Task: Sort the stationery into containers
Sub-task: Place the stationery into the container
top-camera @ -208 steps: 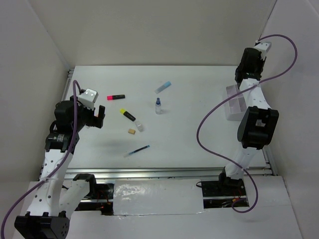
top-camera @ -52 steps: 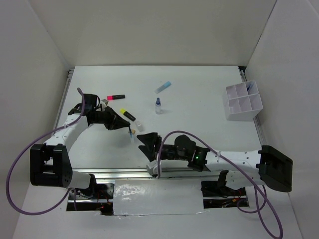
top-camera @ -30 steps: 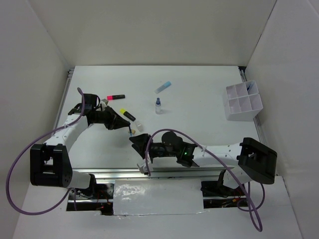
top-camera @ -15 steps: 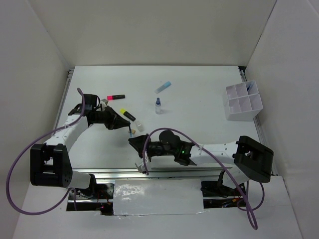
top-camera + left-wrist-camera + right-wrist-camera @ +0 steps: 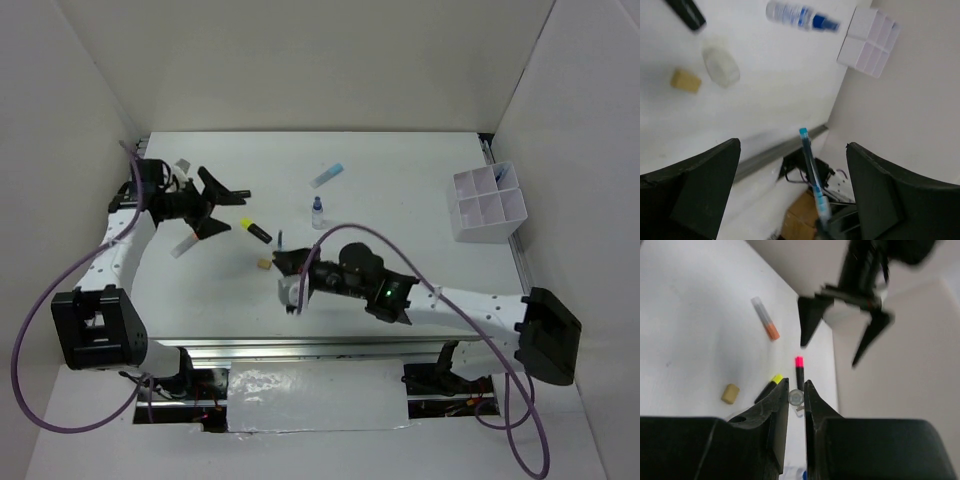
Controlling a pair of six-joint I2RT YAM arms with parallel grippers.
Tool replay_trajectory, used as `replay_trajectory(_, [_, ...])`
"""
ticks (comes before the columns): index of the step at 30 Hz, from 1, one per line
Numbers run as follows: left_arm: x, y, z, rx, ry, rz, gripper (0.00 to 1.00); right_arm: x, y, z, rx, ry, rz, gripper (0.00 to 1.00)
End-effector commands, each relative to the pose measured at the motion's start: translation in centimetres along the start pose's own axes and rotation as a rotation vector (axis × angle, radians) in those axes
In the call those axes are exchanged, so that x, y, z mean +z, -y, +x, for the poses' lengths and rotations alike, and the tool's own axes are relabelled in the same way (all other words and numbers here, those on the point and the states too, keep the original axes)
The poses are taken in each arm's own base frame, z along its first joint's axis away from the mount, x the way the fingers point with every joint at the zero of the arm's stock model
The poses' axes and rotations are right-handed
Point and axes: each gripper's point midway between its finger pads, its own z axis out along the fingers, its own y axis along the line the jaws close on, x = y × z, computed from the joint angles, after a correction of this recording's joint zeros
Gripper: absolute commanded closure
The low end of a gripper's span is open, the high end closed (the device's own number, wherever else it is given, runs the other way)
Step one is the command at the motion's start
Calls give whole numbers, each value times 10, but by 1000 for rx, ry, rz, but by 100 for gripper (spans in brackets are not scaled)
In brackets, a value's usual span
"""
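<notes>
My right gripper (image 5: 283, 262) is shut on a thin blue pen (image 5: 280, 240) and holds it upright above the table near the middle. In the right wrist view the pen's round end (image 5: 796, 397) sits between the closed jaws. My left gripper (image 5: 225, 207) is open and empty at the far left, over the pink highlighter (image 5: 238, 194). In the left wrist view the pen (image 5: 812, 175) stands between my wide jaws, apart from them. The yellow highlighter (image 5: 255, 231) and the tan eraser (image 5: 264, 264) lie beside the right gripper. The organiser tray (image 5: 487, 205) stands at the far right.
A light-blue-capped tube (image 5: 327, 176) and a small blue-capped bottle (image 5: 318, 212) lie behind the middle. A clear orange-tipped tube (image 5: 185, 243) lies under the left arm. A small clear cap (image 5: 720, 65) lies by the eraser (image 5: 686, 81). Something dark blue stands in a far tray compartment (image 5: 503, 178).
The left gripper has let go of the blue pen, opened wide and pulled back to the far left. The right gripper now holds the pen and has shifted slightly right.
</notes>
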Motion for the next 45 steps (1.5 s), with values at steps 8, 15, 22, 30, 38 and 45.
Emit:
replay_trajectory(8, [-49,22,-53,465,337,-18,1,-197,193,142,1018,-451,809,100])
replay_trajectory(15, [-37,44,-32,651,378,-18,1,-388,230,236,1061,-717,1245,100])
replay_trajectory(22, [-25,51,-26,656,382,-3,1,-475,263,266,1003,-785,1503,100])
replay_trajectory(30, [-23,43,-29,651,394,-36,1,-524,265,317,1012,-901,1621,100])
replay_trajectory(38, [-14,35,-31,633,388,-44,1,-537,250,346,1051,-978,1653,100])
replay_trajectory(45, [-8,30,-33,620,370,-54,1,-531,246,365,1041,-1043,1663,100])
